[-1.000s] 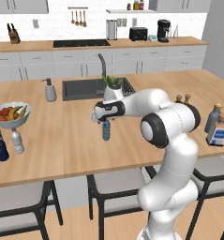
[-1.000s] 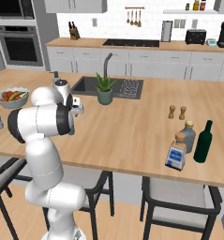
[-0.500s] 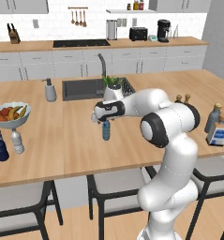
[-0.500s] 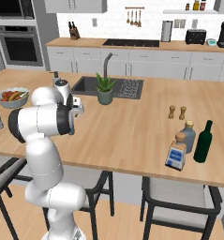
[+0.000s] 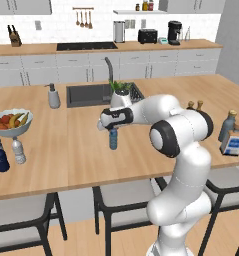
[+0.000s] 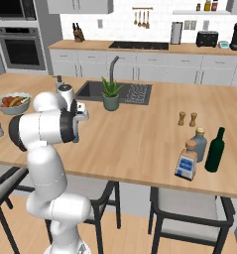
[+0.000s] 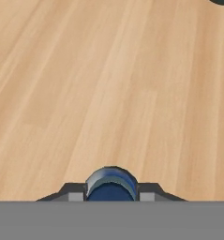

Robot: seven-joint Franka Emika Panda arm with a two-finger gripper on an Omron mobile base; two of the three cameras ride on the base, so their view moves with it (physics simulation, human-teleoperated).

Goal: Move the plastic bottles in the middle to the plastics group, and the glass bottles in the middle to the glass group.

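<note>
We see the claw [image 5: 113, 131] closed on the top of the blue plastic bottle [image 5: 113, 139], which stands upright on the wooden surface [image 5: 71, 150] mid-island, in front of the sink [image 5: 86, 95] and well apart from the fruit bowl [image 5: 11, 123].

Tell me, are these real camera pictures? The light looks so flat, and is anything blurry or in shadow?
All rendered: left base view has even light, no visible shadow under the blue bottle in the gripper; right base view is soft, the cork-stoppered bottle's label unreadable; hand view shows sharp wood grain on the counter, no glare.
</note>
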